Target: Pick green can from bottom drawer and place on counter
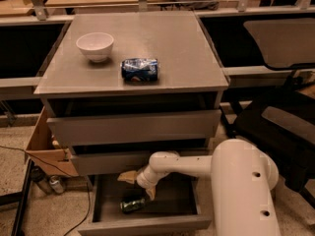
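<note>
The green can [133, 204] lies on its side on the dark floor of the open bottom drawer [147, 226], left of centre. My gripper [139, 186] reaches into the drawer from the right and hovers just above and slightly right of the can. Its tan fingers [127, 177] are spread open and hold nothing. The grey counter [167, 43] tops the cabinet above.
A white bowl [95, 45] and a blue-and-white can [140, 69] sit on the counter. The two upper drawers [133, 127] are nearly closed above my arm. A cardboard box [42, 146] and bottles [49, 183] stand at the left, and a black chair [280, 117] at the right.
</note>
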Controlling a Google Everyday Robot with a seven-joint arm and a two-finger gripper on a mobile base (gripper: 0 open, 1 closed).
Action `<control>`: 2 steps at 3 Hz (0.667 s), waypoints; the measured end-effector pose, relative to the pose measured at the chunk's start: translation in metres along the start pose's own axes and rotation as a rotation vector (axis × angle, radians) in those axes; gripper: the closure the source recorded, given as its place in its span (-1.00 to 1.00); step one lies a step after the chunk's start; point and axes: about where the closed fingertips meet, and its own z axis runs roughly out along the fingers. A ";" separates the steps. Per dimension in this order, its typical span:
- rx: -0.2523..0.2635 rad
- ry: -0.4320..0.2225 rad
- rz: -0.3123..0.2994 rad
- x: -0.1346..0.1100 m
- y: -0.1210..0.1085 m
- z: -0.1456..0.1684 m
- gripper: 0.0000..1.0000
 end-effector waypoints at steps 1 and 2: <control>-0.003 0.006 0.040 -0.007 0.019 0.013 -1.00; -0.003 0.006 0.040 -0.007 0.019 0.013 -1.00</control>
